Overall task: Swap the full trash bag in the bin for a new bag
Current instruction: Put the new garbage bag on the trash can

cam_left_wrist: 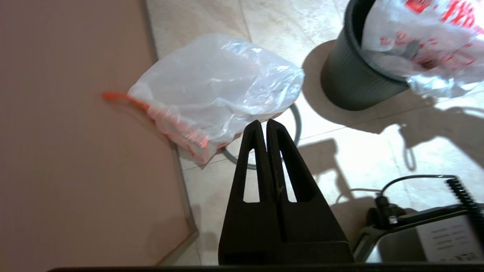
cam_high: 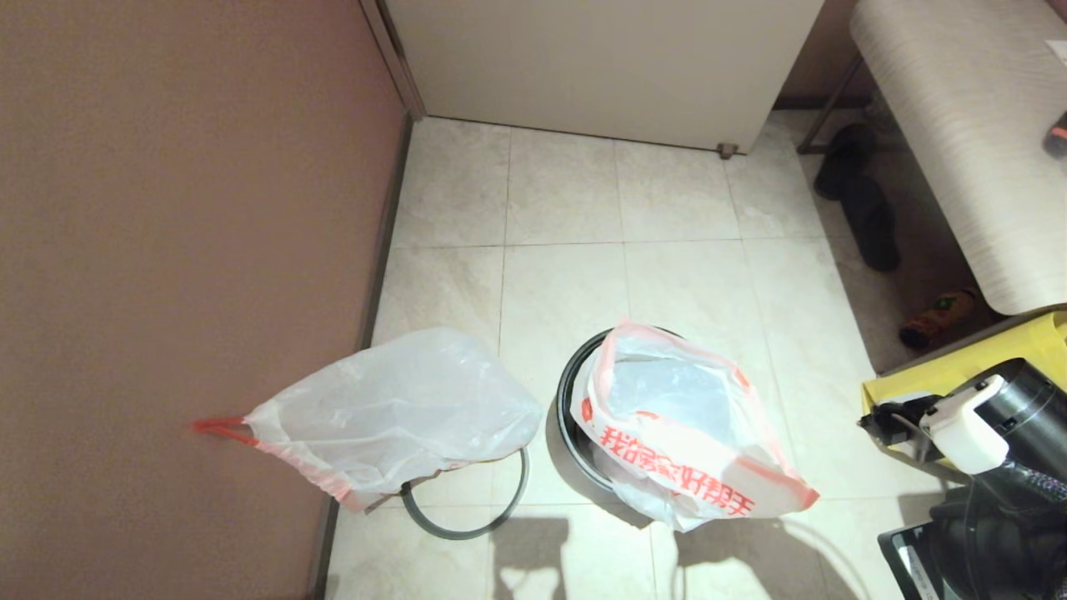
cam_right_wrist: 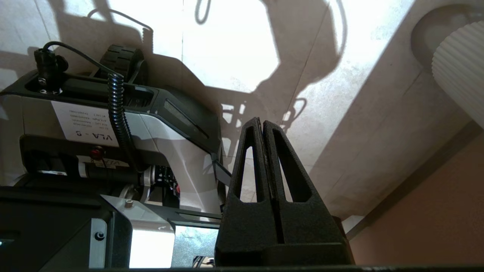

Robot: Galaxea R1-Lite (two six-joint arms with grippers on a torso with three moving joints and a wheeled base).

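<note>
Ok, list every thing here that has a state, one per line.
full trash bag: out of the bin, lying on the floor by the wall.
grey rim ring: off the bin, partly under that bag.
bin: upright.
new bag: draped loosely over the bin's mouth, not fitted.
left gripper: shut, empty.
right gripper: shut, empty.

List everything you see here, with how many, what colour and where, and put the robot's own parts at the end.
full trash bag: one, translucent white with red-orange drawstring, on the floor against the brown wall.
rim ring: one, grey, on the floor, partly under that bag.
bin: one, black, on the tiles mid-floor.
new bag: one, white with red-orange print, draped in and over the bin.
yellow bag: one, far right.
slippers: dark, under the bench.
bottle: one, on the floor near the bench.
left gripper: black, shut, empty, above the floor.
right gripper: black, shut, empty, beside the robot's base.
</note>
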